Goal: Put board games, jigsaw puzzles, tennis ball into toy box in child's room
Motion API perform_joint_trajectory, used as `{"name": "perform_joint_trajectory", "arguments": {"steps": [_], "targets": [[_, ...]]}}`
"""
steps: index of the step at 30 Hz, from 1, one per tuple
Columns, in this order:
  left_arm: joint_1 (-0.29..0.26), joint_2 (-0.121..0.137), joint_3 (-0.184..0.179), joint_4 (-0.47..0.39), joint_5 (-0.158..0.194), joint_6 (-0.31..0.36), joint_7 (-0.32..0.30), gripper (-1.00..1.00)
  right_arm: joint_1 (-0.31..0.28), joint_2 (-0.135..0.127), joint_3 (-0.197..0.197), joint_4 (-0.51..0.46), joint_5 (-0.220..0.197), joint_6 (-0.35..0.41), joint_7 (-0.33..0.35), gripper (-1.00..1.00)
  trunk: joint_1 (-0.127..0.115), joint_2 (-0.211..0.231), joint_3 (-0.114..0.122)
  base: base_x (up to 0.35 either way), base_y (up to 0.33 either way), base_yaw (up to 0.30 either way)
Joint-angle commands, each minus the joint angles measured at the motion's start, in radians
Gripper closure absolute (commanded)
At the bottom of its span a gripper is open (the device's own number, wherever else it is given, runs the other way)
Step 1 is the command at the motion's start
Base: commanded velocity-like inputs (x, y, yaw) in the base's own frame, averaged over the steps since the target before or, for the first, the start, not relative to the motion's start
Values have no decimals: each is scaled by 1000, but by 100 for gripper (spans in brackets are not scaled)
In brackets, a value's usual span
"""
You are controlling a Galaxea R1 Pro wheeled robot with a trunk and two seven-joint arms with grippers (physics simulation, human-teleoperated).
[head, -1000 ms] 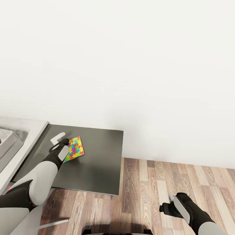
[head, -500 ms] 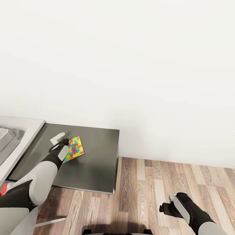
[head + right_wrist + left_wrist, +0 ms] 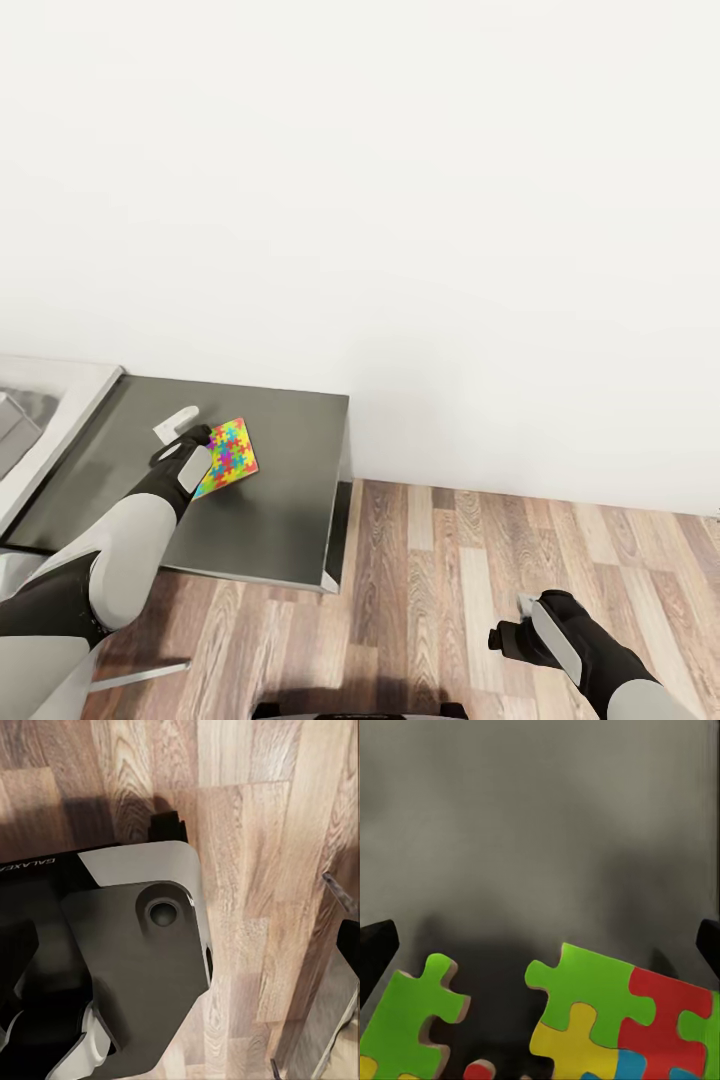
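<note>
My left fingers (image 3: pixel 205 440) stood wide apart with the jigsaw puzzle (image 3: pixel 228 457) between them, above the dark lower surface (image 3: pixel 290 480). I judged a level carry toward the toy box safest, since a thin square slips easily. Whether my right fingers (image 3: pixel 512 628) were spread, I could not tell.

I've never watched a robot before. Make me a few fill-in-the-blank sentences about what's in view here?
1. The left gripper holds a colourful ____ puzzle.
2. Beneath the jigsaw puzzle lies the table's dark ____ section.
3. The right gripper hangs over the ____ floor.

Missing words: jigsaw; grey; wooden
</note>
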Motion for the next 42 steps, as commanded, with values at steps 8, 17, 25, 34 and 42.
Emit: {"name": "perform_joint_trajectory", "arguments": {"steps": [8,17,25,34,42], "targets": [[0,0,0,22,22,-4,0,-100,-1,-1,6,-2,-11,3,-9,-100,1,-1,-2,-29,-120,0],[0,1,1,22,22,-4,-1,-100,-1,-1,4,-2,-11,3,-8,-100,1,-1,-2,-2,-7,0],[0,1,1,22,22,-3,0,-100,-1,-1,4,-2,-11,4,-8,-100,1,-1,-2,-29,-121,0],[0,1,1,22,22,-3,-1,-100,-1,-1,3,-2,-11,4,-7,-100,1,-1,-2,-5,-44,0],[0,1,1,22,22,-3,-1,-100,-1,-1,2,-2,-12,4,-4,-100,1,-1,3,0,-13,-107]]}}
